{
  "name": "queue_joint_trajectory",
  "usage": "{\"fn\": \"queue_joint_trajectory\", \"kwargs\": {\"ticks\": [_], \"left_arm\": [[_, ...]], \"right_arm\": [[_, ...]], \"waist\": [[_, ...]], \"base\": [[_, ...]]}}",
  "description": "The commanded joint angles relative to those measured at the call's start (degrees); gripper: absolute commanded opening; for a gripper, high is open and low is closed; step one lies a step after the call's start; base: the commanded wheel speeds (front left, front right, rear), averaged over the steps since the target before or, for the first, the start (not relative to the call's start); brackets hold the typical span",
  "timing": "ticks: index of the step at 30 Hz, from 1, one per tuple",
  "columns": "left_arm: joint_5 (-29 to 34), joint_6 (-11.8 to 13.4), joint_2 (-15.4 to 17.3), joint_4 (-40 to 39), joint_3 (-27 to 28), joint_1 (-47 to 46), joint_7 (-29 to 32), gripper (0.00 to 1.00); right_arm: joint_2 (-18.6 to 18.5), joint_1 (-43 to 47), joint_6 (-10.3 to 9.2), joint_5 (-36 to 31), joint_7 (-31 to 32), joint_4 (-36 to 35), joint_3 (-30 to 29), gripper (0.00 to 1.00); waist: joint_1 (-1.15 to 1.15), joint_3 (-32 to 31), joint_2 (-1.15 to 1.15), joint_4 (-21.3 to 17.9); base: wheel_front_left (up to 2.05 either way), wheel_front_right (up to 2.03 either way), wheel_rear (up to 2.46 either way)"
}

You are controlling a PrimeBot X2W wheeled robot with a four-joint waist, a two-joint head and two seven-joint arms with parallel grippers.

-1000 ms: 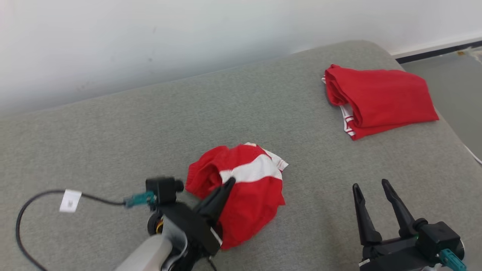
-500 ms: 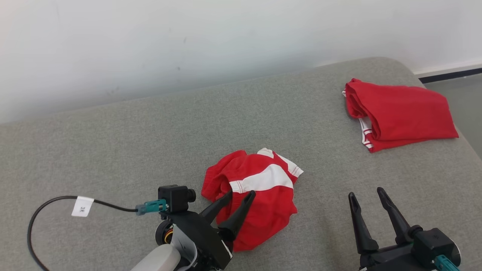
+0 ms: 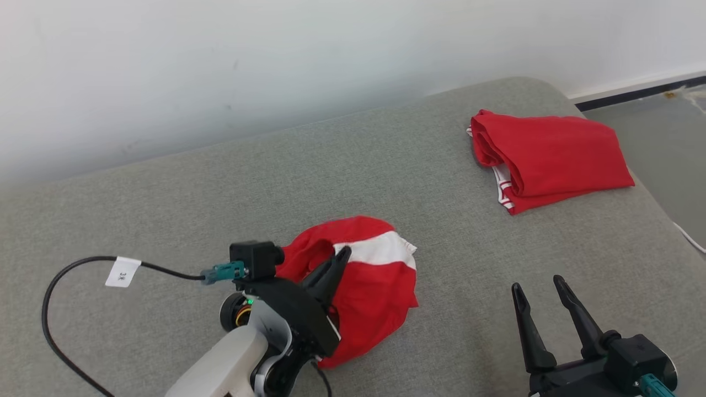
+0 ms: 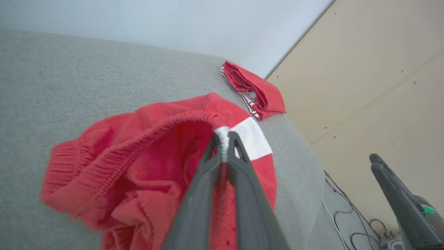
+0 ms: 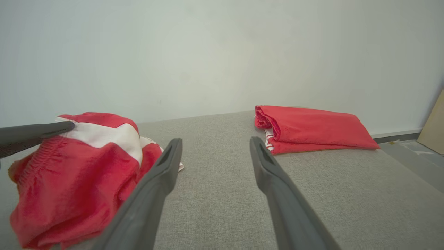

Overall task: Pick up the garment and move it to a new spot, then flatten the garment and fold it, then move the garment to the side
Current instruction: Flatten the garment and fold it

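A crumpled red garment [image 3: 369,286] with a white band lies bunched near the front middle of the grey padded table [image 3: 220,193]. My left gripper [image 3: 341,256] is closing on the garment's ribbed edge where red meets white; in the left wrist view the two fingers [image 4: 223,139] close on that edge of the garment [image 4: 138,146]. My right gripper [image 3: 538,286] stands open at the lower right, well clear of the cloth. The right wrist view has the garment [image 5: 79,173] at left, with the right gripper [image 5: 213,142] holding nothing.
A second red garment [image 3: 546,157], folded, lies at the table's far right corner, also in the right wrist view [image 5: 308,128]. A black cable [image 3: 71,275] with a white tag trails from my left wrist. The floor [image 3: 673,138] drops off past the right edge.
My left gripper opened a moment ago, and is now closing again on the garment's edge. The cloth has been drawn up slightly at that edge. The head camera shifted; the right arm kept still.
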Motion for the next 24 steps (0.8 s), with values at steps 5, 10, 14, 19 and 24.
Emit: {"fn": "queue_joint_trajectory", "kwargs": {"ticks": [5,10,14,19,24], "left_arm": [[-2.63,-2.46,-2.30,-1.01,1.34,-4.54,0.72,0.00],[-7.01,-3.85,-4.28,-2.63,4.37,-12.76,2.92,0.00],[-12.07,-4.38,-4.97,-2.58,7.44,-21.51,3.98,0.00],[-18.97,-5.08,-5.16,-3.86,8.16,-26.94,5.55,0.00],[-22.75,-4.48,-2.92,-3.91,6.77,-20.90,8.91,0.00]], "right_arm": [[0.09,0.53,-0.02,0.04,-0.03,0.30,-0.33,1.00],[0.83,-0.34,-0.02,0.18,-0.03,0.64,0.38,1.00],[1.44,-1.01,-0.02,0.36,-0.03,1.10,1.13,1.00],[1.90,-1.51,-0.02,0.44,-0.03,1.17,0.99,1.00],[2.35,-0.49,-0.02,0.21,-0.03,0.65,-0.49,1.00]], "waist": [[0.00,-0.49,0.00,-1.43],[0.00,-1.29,0.00,-2.87],[0.00,-1.56,0.00,-4.35],[0.00,-1.51,0.00,-5.37],[0.00,-0.85,0.00,-4.86]], "base": [[0.00,0.00,0.00],[0.00,0.00,0.00],[0.00,0.00,0.00],[0.00,0.00,0.00],[0.00,0.00,0.00]]}}
